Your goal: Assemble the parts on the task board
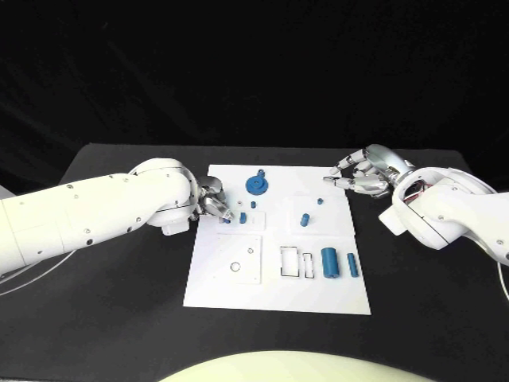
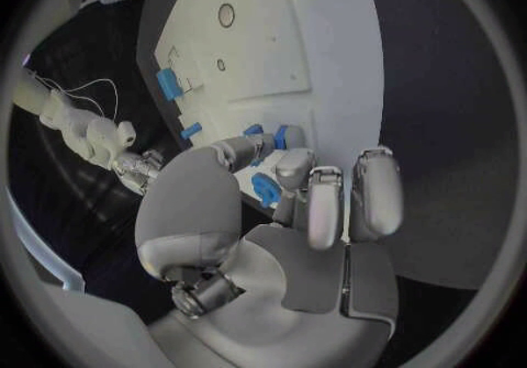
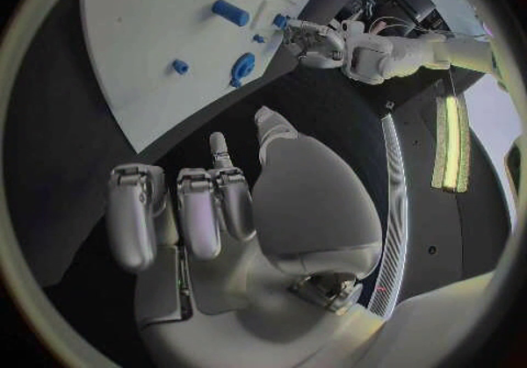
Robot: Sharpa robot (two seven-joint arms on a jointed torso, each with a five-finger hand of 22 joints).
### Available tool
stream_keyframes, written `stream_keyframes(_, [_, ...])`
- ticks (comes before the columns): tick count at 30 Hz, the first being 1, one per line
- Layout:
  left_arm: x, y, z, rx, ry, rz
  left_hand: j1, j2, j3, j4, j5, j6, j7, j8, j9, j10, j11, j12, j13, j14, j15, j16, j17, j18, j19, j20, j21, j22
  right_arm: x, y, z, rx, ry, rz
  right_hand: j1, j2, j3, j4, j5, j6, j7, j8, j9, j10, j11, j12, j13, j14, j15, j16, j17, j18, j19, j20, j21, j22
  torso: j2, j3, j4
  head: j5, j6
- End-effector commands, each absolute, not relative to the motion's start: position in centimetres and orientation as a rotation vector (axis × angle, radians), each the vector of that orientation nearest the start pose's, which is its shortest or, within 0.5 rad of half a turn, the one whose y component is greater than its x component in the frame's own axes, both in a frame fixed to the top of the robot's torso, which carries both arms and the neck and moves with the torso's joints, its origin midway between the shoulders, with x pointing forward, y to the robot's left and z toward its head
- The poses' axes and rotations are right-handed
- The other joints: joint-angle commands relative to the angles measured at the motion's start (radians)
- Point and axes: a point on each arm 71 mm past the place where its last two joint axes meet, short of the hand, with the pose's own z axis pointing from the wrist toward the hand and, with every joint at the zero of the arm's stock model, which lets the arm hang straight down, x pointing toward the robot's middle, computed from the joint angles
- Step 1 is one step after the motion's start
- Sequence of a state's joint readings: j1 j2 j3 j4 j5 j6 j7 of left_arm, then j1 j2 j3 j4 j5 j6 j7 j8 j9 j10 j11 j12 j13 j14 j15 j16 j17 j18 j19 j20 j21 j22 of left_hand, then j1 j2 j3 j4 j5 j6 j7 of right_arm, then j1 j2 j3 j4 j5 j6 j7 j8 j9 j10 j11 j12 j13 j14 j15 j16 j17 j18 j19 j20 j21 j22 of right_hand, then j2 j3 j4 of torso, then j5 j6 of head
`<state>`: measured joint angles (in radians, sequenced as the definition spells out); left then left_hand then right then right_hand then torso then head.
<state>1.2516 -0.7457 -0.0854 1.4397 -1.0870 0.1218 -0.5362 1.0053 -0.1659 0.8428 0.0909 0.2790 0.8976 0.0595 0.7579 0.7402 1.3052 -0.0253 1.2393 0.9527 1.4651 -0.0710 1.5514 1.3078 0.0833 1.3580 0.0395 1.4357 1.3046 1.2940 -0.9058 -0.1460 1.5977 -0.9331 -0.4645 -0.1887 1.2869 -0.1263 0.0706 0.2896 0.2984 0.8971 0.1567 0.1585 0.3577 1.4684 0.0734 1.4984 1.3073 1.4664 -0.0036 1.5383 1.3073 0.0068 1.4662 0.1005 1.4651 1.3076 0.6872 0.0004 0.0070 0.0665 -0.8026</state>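
The left hand [image 1: 212, 200] sits at the left edge of the task board [image 1: 226, 286], left of frame centre, fingers curled onto a small blue part [image 2: 267, 188] that it appears to pinch. The right hand [image 1: 361, 175], at the board's upper right corner, holds nothing, its fingers loosely bent. On the desk [image 1: 117, 318], more parts stand on the board: a blue gear [image 1: 257, 185] at the top, two cylinders [image 1: 329, 262] lower right. They look light, rigid, smooth plastic, best taken by fingertip across the sides.
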Motion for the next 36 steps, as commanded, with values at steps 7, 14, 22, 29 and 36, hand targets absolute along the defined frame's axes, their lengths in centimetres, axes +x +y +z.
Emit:
stream_keyframes(7, [48.9, 18.9, -22.9, -0.133, 2.380, -0.378, -0.016, -0.011, 0.106, -0.126, 0.006, 0.013, -0.016, 0.004, -0.005, 0.016, -0.001, 0.008, 0.013, 0.097, -0.006, 0.006, 0.232, -0.018, 0.005, 0.002, 0.001, 0.005, 47.8, -22.6, -17.8, 0.414, 1.735, 0.752, 0.000, 0.011, -0.007, 0.001, 0.007, -0.009, 0.001, 0.007, 0.002, 0.050, -0.001, -0.005, 0.205, 0.082, 0.002, -0.004, 0.168, 0.021, 0.053, 0.001, -0.007, 0.193, 0.001, -0.0008, 0.0005, -0.003, 0.000])
stream_keyframes(14, [49.2, 19.1, -22.9, -0.148, 2.367, -0.363, -0.052, -0.036, -0.052, -0.030, -0.002, 0.025, -0.028, -0.001, -0.031, 0.014, -0.009, 0.003, 0.014, 0.096, -0.012, 0.004, 0.228, -0.017, 0.005, -0.004, -0.005, 0.001, 47.8, -22.7, -17.8, 0.415, 1.733, 0.751, 0.000, 0.010, -0.008, 0.001, 0.007, -0.009, 0.001, 0.007, 0.002, 0.049, -0.001, -0.006, 0.205, 0.082, 0.002, -0.004, 0.168, 0.021, 0.053, 0.001, -0.008, 0.192, 0.000, -0.0007, 0.0009, -0.005, 0.002])
stream_keyframes(22, [49.6, 19.8, -22.9, -0.182, 2.339, -0.346, -0.049, -0.062, -0.301, 0.121, -0.001, 0.020, -0.018, -0.011, -0.056, -0.024, -0.001, -0.033, -0.036, 0.088, -0.008, -0.009, 0.201, -0.014, -0.005, -0.002, -0.021, -0.017, 47.9, -22.7, -17.8, 0.417, 1.728, 0.751, -0.007, 0.010, -0.012, 0.003, 0.007, -0.009, 0.001, 0.007, 0.002, 0.048, -0.001, -0.008, 0.203, 0.082, 0.002, -0.005, 0.165, 0.022, 0.051, 0.001, -0.011, 0.190, 0.000, -0.0016, 0.0012, -0.006, 0.006])
stream_keyframes(29, [49.9, 20.2, -22.6, -0.210, 2.314, -0.346, -0.015, -0.069, -0.377, 0.186, -0.004, 0.005, -0.013, -0.008, -0.060, -0.047, 0.004, -0.052, -0.069, 0.083, -0.004, -0.018, 0.184, -0.010, -0.015, 0.001, -0.031, -0.031, 47.9, -22.7, -17.8, 0.417, 1.722, 0.752, -0.045, 0.010, -0.038, 0.003, 0.056, -0.014, 0.001, 0.009, 0.003, 0.045, 0.000, -0.012, 0.201, 0.081, 0.002, -0.007, 0.163, 0.023, 0.049, 0.002, -0.017, 0.188, 0.000, -0.0024, -0.0008, -0.008, 0.008])
stream_keyframes(36, [50.0, 20.4, -22.2, -0.232, 2.296, -0.360, -0.017, -0.065, -0.422, 0.202, -0.040, -0.006, -0.010, -0.005, -0.062, -0.058, 0.007, -0.057, -0.081, 0.082, -0.001, -0.020, 0.179, -0.008, -0.021, 0.003, -0.036, -0.038, 47.9, -22.7, -17.8, 0.418, 1.723, 0.751, -0.053, 0.012, -0.043, 0.003, 0.064, -0.016, 0.002, 0.009, 0.003, 0.037, 0.000, -0.024, 0.192, 0.078, 0.003, -0.012, 0.150, 0.026, 0.044, 0.002, -0.030, 0.180, 0.001, -0.0027, 0.0003, -0.013, 0.009])
